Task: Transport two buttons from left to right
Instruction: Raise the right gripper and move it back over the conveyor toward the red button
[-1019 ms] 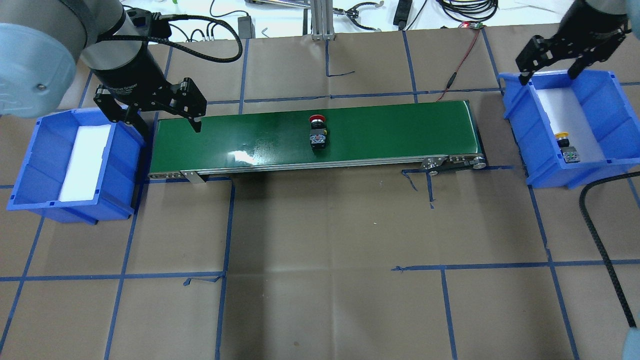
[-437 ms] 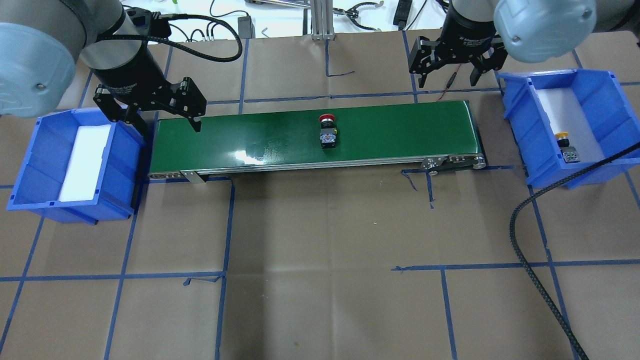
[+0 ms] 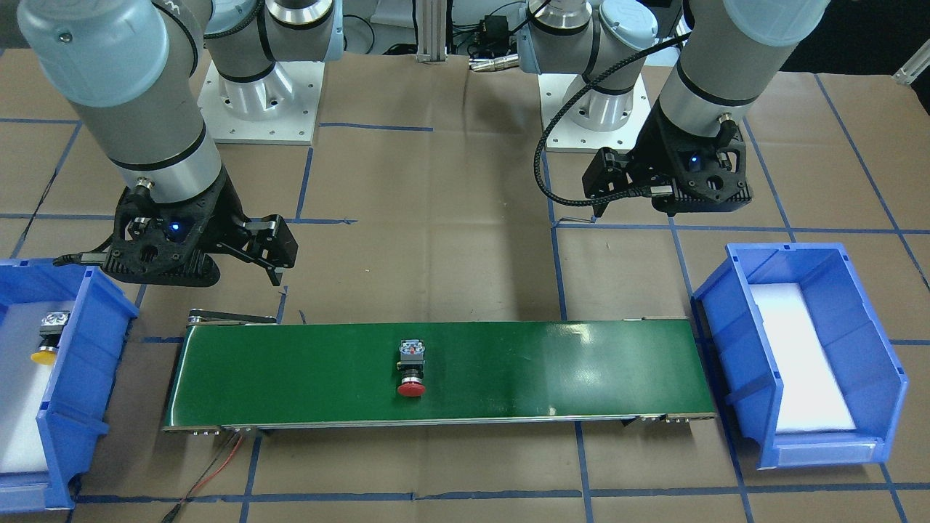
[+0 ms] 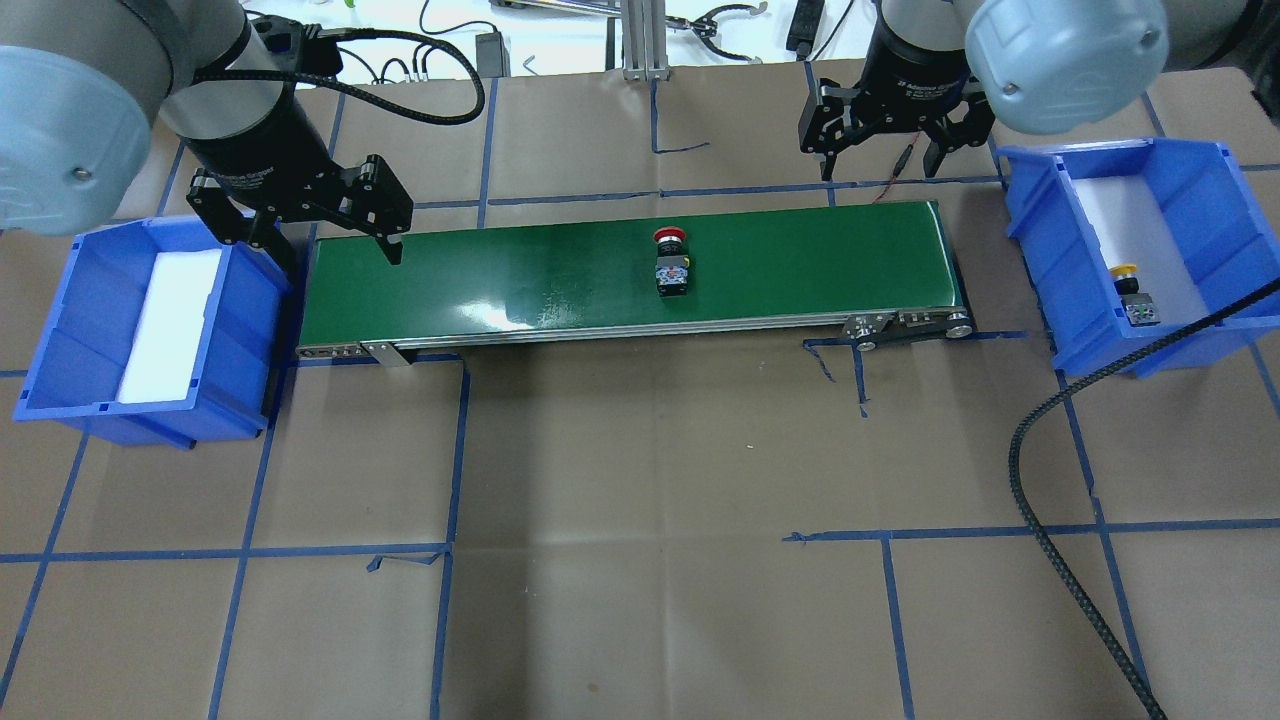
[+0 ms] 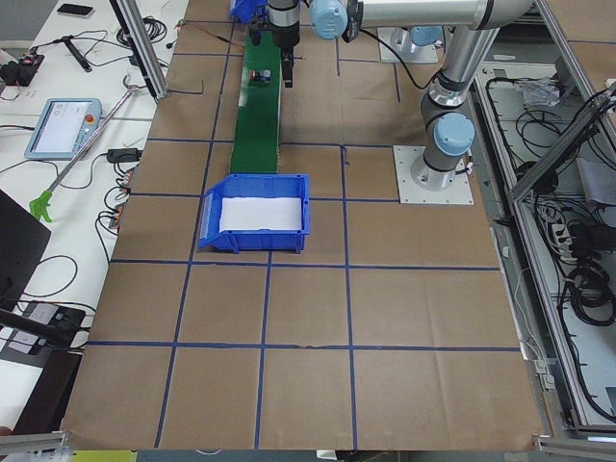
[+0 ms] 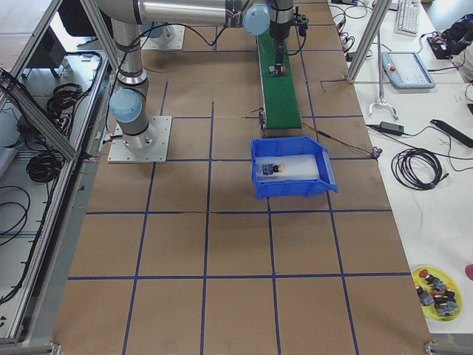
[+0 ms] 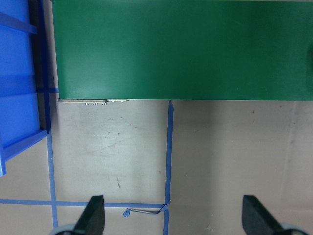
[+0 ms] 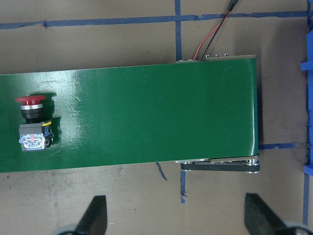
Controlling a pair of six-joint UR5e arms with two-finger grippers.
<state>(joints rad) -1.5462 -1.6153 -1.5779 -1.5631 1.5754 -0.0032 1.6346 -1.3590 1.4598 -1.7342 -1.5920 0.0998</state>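
The red button [image 4: 670, 262] lies on the belt [image 4: 800, 262] between the left hand [image 4: 338, 256] and right hand [image 4: 878, 166], both spread wide (yellow button [image 4: 1130, 290]: bin [image 4: 1036, 232] beside the right).

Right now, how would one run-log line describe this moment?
red button: lying mid conveyor belt | yellow button: in right blue bin | left hand: open | right hand: open

Brown-paper tabletop [image 4: 640, 620] w/ blue tape grid [image 4: 200, 553]; white bench [image 6: 436, 237] alongside.
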